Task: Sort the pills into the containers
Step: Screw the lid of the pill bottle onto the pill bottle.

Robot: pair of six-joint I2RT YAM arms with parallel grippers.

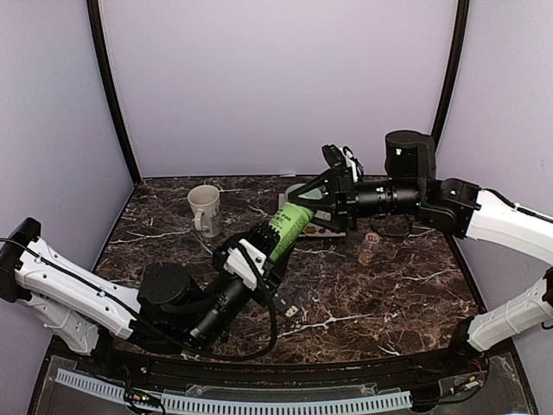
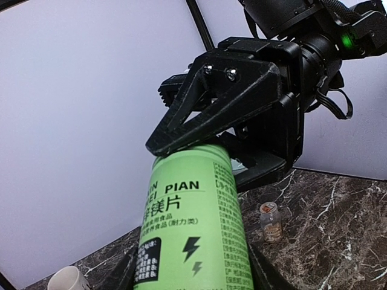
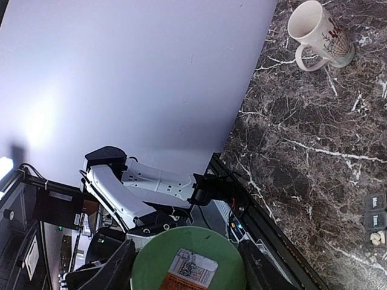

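Holding the green bottle [image 1: 289, 226] slantwise above the worktop [image 1: 406, 294], the left pincer [image 1: 270, 244] is clamped round its lower body. The right pincer [image 1: 307, 199] straddles its upper end, though whether it presses I cannot tell. Smooth, stiff and probably light, the bottle may twist in a loose grip, so that end wants a square hold. A few white pills show; they would scatter easily. The containers [image 1: 288, 305] lie on the near worktop, just right of the left arm.

White-shelled left arm [image 1: 73, 290] and right arm [image 1: 510, 218], black cylindrical joints [image 1: 168, 290], black angular right gripper [image 1: 301, 203], silver screws [image 2: 219, 72], black cables [image 2: 338, 103], green light [image 2: 346, 41]
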